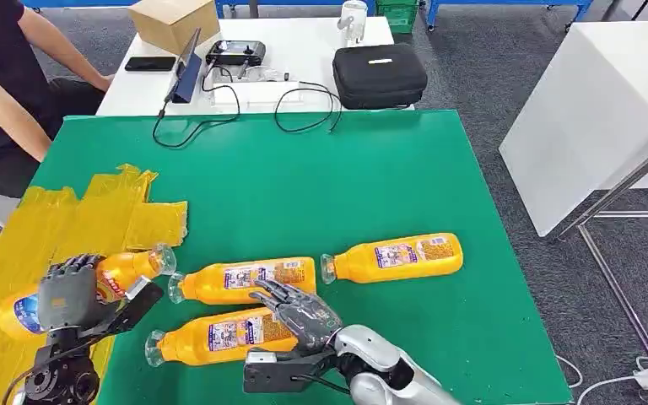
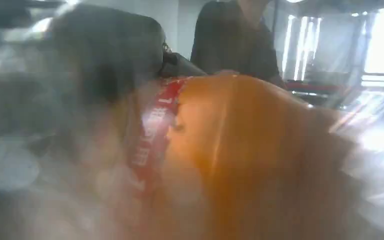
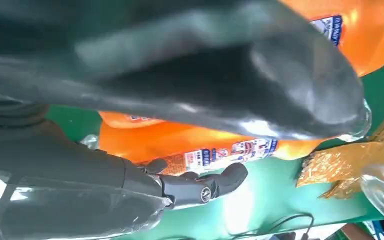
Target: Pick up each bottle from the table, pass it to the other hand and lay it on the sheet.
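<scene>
Orange bottles, head view: four plastic bottles of orange drink, three lying on their sides at the near end of the table, one held above it.
Held bottle: gripped around its middle by the left hand, fingers wrapped over it; it is just above the near right edge of the yellow sheet, clear cap pointing right.
Far-right bottle: alone on the green, cap pointing left.
Middle bottle: just right of the held one, cap to the left.
Nearest bottle: close beside the middle bottle, cap to the left.
Right hand: fingers spread and flat, resting over the right ends of the middle and nearest bottles, closed on neither.
Table: green top; crinkled yellow sheet at its near left.
Room, head view: white desk beyond the table with a cardboard box, a black zip case, a phone and black cables; a seated person far left; grey carpet.
Left wrist view: blurred orange bottle with a red label band up close; a person in dark clothes behind; bright windows.
Right wrist view: dark fingers stretched out over labelled orange bottles on green, a piece of yellow sheet beside them.
</scene>
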`<action>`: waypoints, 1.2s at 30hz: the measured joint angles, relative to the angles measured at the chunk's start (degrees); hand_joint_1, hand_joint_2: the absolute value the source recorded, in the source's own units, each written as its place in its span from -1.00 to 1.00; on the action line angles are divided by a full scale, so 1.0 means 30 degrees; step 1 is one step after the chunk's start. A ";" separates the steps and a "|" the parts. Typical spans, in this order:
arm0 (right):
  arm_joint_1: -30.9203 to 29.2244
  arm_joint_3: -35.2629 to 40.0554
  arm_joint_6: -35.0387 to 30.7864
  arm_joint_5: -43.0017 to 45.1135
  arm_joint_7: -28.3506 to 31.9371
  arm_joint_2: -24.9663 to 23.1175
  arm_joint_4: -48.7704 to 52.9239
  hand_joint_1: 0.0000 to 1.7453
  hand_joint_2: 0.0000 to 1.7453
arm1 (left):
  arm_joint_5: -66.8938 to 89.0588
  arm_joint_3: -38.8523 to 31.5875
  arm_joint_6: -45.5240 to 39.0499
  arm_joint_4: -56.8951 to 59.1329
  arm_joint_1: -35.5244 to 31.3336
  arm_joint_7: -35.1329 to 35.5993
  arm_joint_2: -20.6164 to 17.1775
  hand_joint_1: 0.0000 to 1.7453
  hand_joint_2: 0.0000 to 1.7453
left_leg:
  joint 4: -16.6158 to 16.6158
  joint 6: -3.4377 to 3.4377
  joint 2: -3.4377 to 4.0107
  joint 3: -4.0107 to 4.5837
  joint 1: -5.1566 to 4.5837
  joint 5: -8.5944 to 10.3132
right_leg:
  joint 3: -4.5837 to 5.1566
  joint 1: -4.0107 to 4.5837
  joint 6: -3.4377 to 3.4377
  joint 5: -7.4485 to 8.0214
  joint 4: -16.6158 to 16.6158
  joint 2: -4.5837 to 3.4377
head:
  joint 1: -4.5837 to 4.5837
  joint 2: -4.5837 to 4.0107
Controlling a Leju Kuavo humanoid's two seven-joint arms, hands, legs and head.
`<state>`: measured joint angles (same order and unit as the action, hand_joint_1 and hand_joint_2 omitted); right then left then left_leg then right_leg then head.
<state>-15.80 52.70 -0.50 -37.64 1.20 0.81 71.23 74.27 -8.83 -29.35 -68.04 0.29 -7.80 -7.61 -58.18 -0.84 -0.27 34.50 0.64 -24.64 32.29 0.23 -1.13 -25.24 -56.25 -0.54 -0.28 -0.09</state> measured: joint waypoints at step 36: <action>-0.2277 0.2477 0.1654 -0.0036 -0.0962 -0.2382 -0.3556 -1.00 -1.00 | 0.1734 0.1851 0.0124 0.4254 -0.2188 0.1231 -0.0940 -1.00 -1.00 | 0.0000 0.0008 -0.0008 0.0005 0.0002 0.0007 | 0.0000 0.0008 0.0004 0.0000 -0.0005 0.0001 | 0.0000 0.0000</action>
<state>-22.63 60.13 4.46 -37.75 -1.68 -6.34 60.56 79.47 -3.28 -28.98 -55.28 -6.27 -4.11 -10.43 -58.18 -0.81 -0.29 34.52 0.64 -24.62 32.29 0.26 -1.12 -25.25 -56.27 -0.54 -0.28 -0.09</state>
